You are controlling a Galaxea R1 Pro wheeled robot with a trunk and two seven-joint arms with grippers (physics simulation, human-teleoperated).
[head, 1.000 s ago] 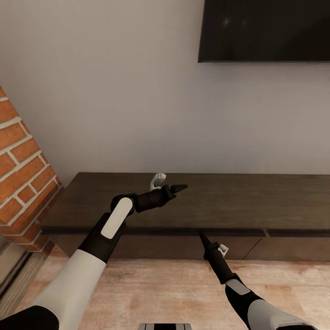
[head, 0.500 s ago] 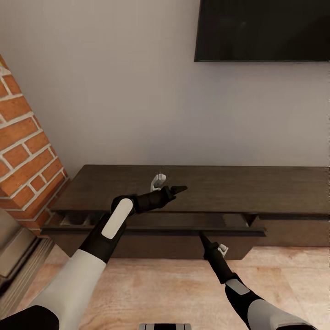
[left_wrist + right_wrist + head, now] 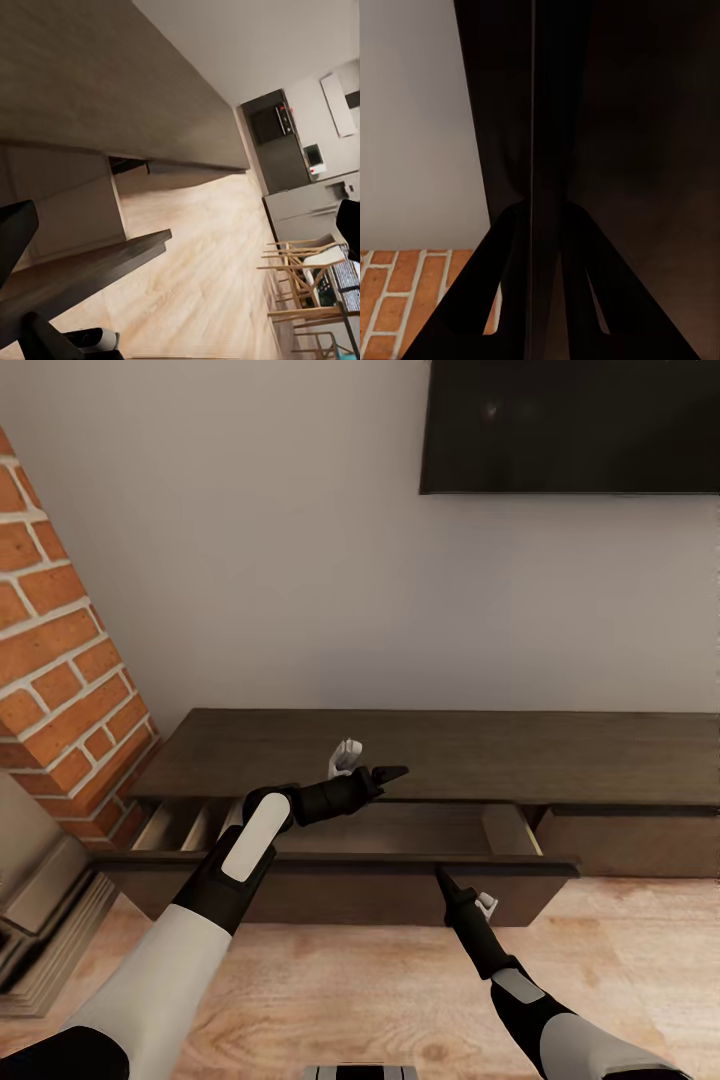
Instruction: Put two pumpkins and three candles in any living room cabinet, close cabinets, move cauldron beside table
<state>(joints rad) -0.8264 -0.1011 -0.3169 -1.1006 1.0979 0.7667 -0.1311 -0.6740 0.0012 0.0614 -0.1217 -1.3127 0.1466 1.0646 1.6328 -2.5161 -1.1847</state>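
Nearest the camera, the right gripper (image 3: 441,874) sits at the top edge of the drawer front (image 3: 340,865), its fingers pinched on that thin edge; the right wrist view shows both dark fingers (image 3: 480,292) closed against a vertical dark lip (grip looks narrow, only the tips). Risk: a pull off the drawer's own line could make the tips slide off the lip, or rack the drawer in its runners.

Next back, the left gripper (image 3: 388,771) hangs above the open drawer cavity (image 3: 400,828), holding nothing; in the left wrist view the fingers are wide open. Its forearm crosses over the drawer opening, so a further pull or a drop of that arm could knock it on the drawer or the cabinet top.

The cabinet (image 3: 450,755) stands against the wall, left drawer pulled partly out, pale dividers (image 3: 185,827) showing at its left end; the neighbouring drawer front (image 3: 630,840) to the right looks shut. Brick column (image 3: 60,670) stands close at the left end (tight for the left elbow). TV (image 3: 570,425) hangs above on the wall.

Judged: opening step only, nothing stored yet.
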